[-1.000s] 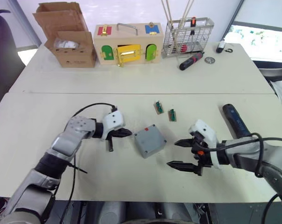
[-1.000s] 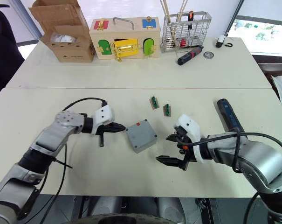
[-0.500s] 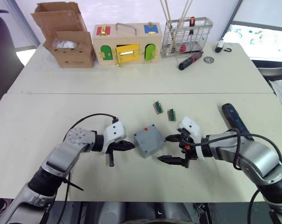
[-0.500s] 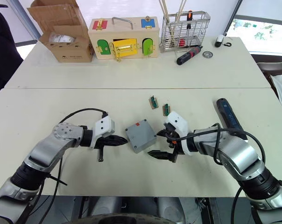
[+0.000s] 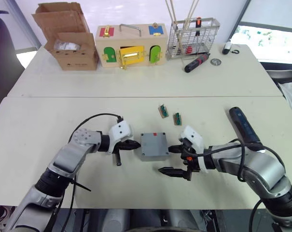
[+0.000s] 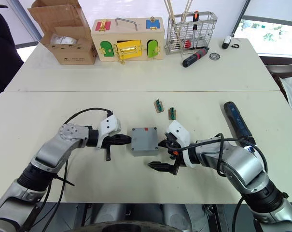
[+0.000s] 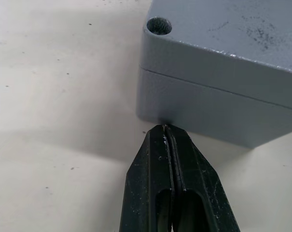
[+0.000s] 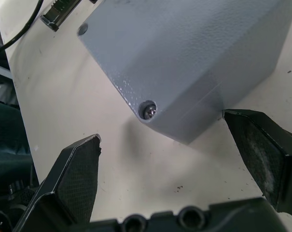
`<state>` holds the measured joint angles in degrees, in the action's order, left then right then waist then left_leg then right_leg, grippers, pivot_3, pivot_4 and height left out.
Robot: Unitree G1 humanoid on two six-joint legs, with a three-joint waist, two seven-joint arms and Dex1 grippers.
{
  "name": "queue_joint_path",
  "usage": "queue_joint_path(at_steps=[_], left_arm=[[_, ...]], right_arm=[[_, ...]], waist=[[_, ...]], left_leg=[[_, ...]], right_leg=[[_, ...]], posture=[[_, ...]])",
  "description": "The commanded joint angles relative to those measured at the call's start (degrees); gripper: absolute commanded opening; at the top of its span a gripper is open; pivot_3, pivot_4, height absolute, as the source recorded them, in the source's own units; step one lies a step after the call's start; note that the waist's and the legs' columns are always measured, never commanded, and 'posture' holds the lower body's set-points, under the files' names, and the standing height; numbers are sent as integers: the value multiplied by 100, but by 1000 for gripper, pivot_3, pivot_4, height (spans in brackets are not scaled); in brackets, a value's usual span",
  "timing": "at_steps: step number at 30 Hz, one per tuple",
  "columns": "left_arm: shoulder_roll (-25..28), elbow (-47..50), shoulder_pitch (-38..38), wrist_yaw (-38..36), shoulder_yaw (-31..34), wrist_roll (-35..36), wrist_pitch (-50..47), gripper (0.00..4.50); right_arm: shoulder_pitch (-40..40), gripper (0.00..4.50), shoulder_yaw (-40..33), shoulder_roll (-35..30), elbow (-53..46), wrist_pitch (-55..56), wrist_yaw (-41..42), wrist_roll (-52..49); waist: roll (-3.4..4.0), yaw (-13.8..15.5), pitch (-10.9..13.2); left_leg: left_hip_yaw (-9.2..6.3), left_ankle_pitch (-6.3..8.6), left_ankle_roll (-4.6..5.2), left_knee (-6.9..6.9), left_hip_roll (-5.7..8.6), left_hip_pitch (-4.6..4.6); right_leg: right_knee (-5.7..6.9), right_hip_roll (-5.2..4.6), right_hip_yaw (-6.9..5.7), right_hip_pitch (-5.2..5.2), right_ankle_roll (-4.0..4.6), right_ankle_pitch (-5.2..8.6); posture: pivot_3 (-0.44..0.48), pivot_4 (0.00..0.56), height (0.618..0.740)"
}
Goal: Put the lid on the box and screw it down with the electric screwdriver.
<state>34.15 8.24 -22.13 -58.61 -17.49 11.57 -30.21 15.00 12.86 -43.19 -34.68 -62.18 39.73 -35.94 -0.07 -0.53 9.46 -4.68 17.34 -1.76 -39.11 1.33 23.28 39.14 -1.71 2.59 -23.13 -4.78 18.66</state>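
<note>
Currently the box (image 5: 154,145) sits square on the near worktop (image 5: 49,130), between the two arms, with the lid (image 7: 232,34) already on top of it; the seam between lid and box shows in the left wrist view. A small red mark sits at the box's far edge. One corner hole of the lid looks empty in the left wrist view; another corner has a screw (image 8: 149,111) seated in it in the right wrist view.

Left end effector (image 5: 135,144): fingers pressed together, holding nothing, tip right at the box's left side wall near its base, touching or nearly so.

Right end effector (image 5: 172,160): fingers spread wide, empty. One fingertip (image 5: 174,149) is just beside the box's right side, the other is out on the worktop nearer the robot, apart from the box.

Electric screwdriver (image 5: 243,125) lies flat on the worktop on the right, well apart from the box, beyond the right forearm, not gripped.

Two small green connector pieces (image 5: 163,110) lie just behind the box. At the far side of the worktop: cardboard carton (image 5: 68,36), wooden box with coloured doors (image 5: 132,45), wire basket (image 5: 194,36), and a black-and-red hand screwdriver (image 5: 197,62).
</note>
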Motion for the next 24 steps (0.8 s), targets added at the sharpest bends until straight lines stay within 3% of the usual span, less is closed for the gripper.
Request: queue_joint_path(at_steps=[1, 5, 10, 13, 16, 21, 24], left_arm=[[-47, 172, -153, -27, -20, 23, 15, 0], [153, 400, -197, -183, 65, 153, -254, 0], [562, 510, -274, -420, 531, 518, -595, 0], [699, 580, -324, -481, 932, 913, -871, 0], [749, 730, -356, -443, 1314, 1290, -1133, 0], [849, 948, -414, -92, 1762, 1590, -1547, 0], [791, 1036, -442, 194, 2001, 1776, -1741, 0]], right_arm=[[16, 4473, -88, 88, -299, 18, -3, -142], [-35, 4473, -363, -149, -321, 21, 19, -115], [-88, 4473, -1647, -548, -349, 100, 277, -576], [163, 4473, -2153, -348, -48, 356, 150, -674], [775, 4473, -2013, 206, 725, 777, -323, -274], [1417, 4473, -954, 905, 2219, 1980, -771, 1138], [1685, 4473, -716, 1346, 2936, 2497, -950, 1561]], waist=[[0, -3, 0], [0, -4, 0], [0, -1, 0], [-1, -11, 0], [-1, -44, 0], [-1, -37, 0], [0, -29, 0]], left_leg=[[0, 0, 0, 0, 0, 0], [0, 0, 0, 0, 0, 1], [1, 0, 0, 0, 1, 2], [0, 0, 0, 2, -2, 1], [4, 0, 0, 0, -2, 0], [5, -1, -1, 4, -2, 1], [8, -5, -9, 6, 0, 7]], right_leg=[[0, 0, 0, 0, 0, 0], [0, 0, 0, -1, 0, 0], [0, -1, 0, -2, 0, 0], [1, 3, 0, -2, 0, 0], [3, 2, 3, -2, 0, 0], [7, 3, 4, -12, 0, 0], [6, 0, 4, -20, 0, 0]], posture=[[0, 150, 740], [0, 150, 740], [0, 150, 740], [0, 150, 740], [0, 150, 740], [0, 150, 740], [0, 150, 740]])
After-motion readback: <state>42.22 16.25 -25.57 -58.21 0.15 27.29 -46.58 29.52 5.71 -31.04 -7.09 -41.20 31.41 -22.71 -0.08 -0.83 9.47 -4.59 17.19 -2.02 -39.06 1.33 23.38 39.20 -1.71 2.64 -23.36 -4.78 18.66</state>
